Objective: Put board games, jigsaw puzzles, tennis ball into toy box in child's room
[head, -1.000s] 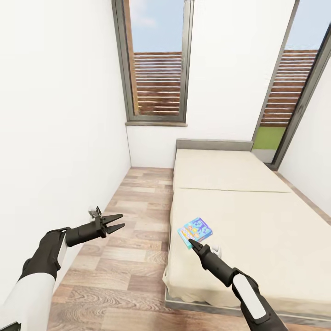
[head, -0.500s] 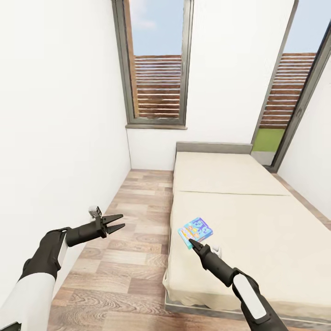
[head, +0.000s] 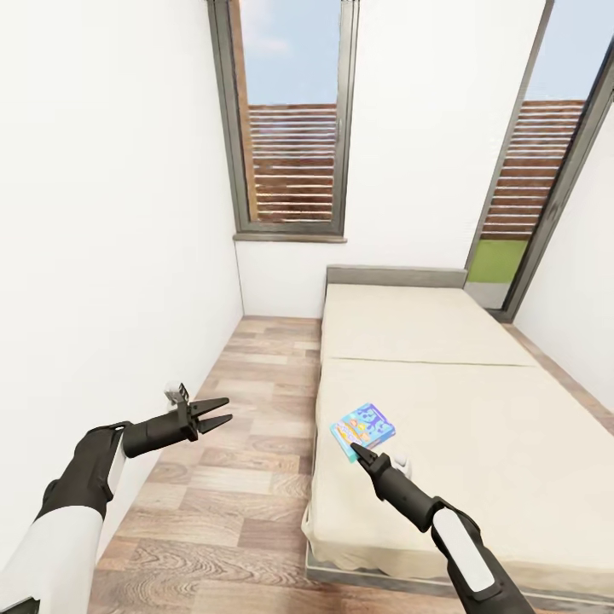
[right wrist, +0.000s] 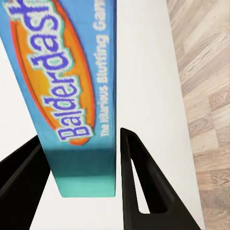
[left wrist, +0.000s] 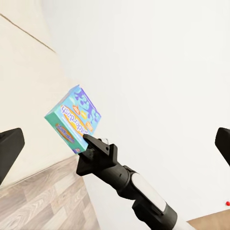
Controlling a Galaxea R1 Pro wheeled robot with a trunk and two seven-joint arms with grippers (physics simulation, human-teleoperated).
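Right gripper (head: 356, 453) clamps the blue board game (head: 362, 430) by its near edge, lifted just above the bed (head: 460, 409); left gripper (head: 217, 412) spread apart, holding nothing, over the wooden floor (head: 247, 443).

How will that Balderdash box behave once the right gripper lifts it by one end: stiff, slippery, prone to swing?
Likely stiff: the board game keeps straight edges while tilted off the bed. It could pivot or droop, since the right gripper has only its narrow end between the fingers. The printed faces look smooth, so it may slip; probably light, being a thin box.
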